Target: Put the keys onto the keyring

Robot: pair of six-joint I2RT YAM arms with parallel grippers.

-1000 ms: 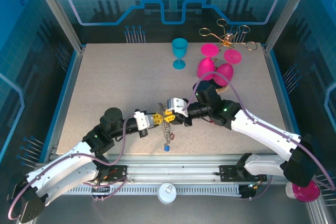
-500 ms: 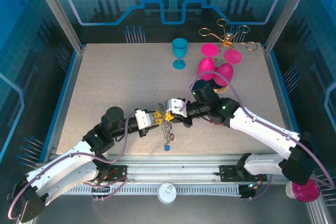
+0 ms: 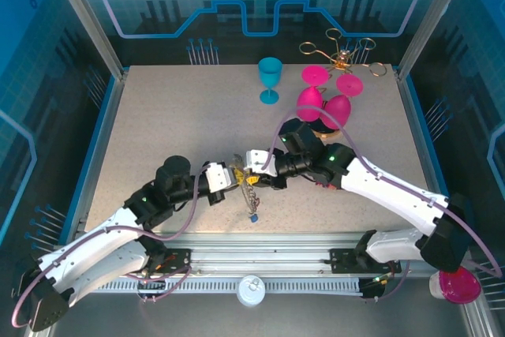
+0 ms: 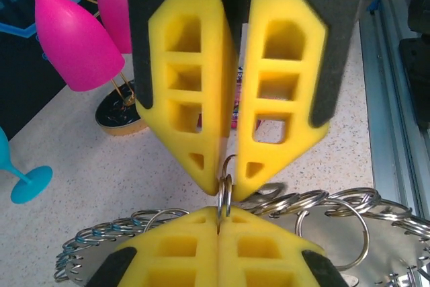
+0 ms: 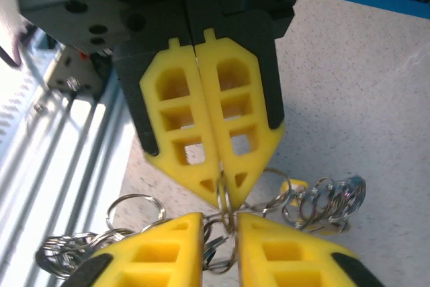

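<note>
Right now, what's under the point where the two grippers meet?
The keyring runs from the left gripper and right gripper down to a dark blue key. From above, the grippers cover its top links; whether it touches the table is unclear.

The left arm and right arm wear white shells, round black joints and trailing lilac cables; black housings carry yellow lattice-cut wedge fingers.
</note>
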